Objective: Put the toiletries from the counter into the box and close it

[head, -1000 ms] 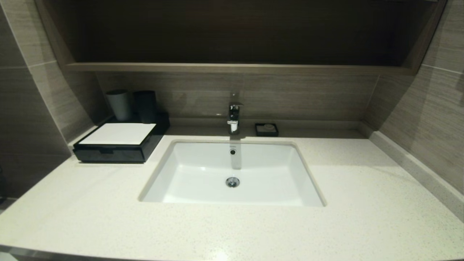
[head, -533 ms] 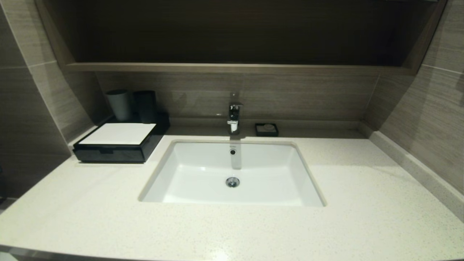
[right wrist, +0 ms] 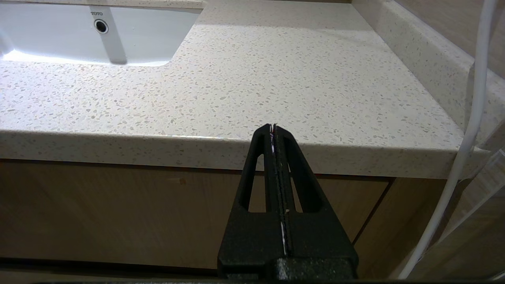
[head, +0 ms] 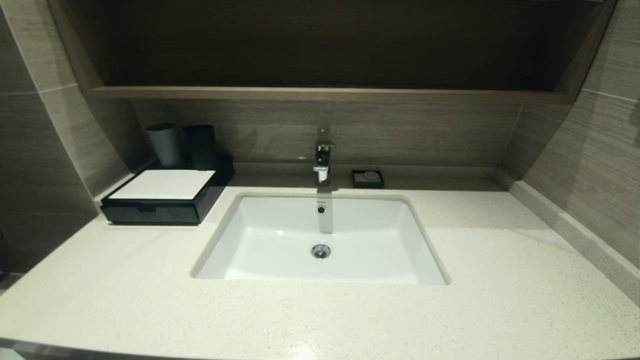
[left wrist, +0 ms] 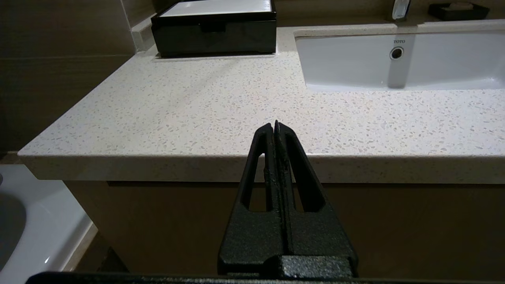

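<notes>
low black rectangular box with white top panel [left wrist: 215,29] drawer shut, well beyond closed, empty left gripper [left wrist: 275,127] | no sachets visible on speckled cream stone counter [head: 150,295] | step: finished or unstarted, can't tell | right gripper [right wrist: 273,128] closed, empty

The tabletop [head: 125,300] looks like polished speckled stone, cream with fine grey flecks, faintly glossy. Set into it, the sink basin [head: 260,250] is smooth, shiny white ceramic, with a bright metal drain ring [head: 320,251] and a chromed faucet [head: 322,160]. The box [head: 155,212] has glossy black sides, likely plastic, under a matt white top panel. The walls [head: 590,165] show a matt, wood-grain striped finish. Each end effector, left [left wrist: 275,125] and right [right wrist: 273,128], is matt black plastic with a grainy texture
</notes>
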